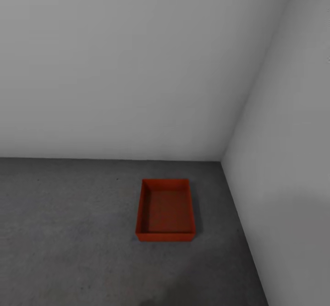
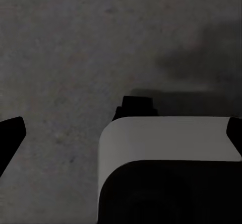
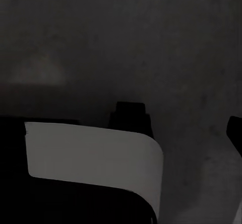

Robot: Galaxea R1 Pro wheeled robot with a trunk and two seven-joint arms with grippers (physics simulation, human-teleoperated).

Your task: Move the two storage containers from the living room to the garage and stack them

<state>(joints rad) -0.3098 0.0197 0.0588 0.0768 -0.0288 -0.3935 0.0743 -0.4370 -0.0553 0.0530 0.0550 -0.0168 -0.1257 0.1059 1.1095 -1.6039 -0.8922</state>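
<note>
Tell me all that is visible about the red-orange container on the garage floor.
The storage container is a red-orange rectangular bin that looks like plastic, with plain walls and a flat bottom. It is open on top and looks empty. It stands upright on the dark grey concrete floor, near the corner of two pale grey walls, touching neither wall. Nothing is stacked on it.

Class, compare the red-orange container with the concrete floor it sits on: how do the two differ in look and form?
Colour: the container is bright red-orange; the floor is dark grey.
Surface: the container looks plain and smooth; the floor is rough and speckled.
Form: the container has raised walls round an open, empty hollow; the floor is one flat expanse running to the pale walls.
Shared: both lie level.
</note>
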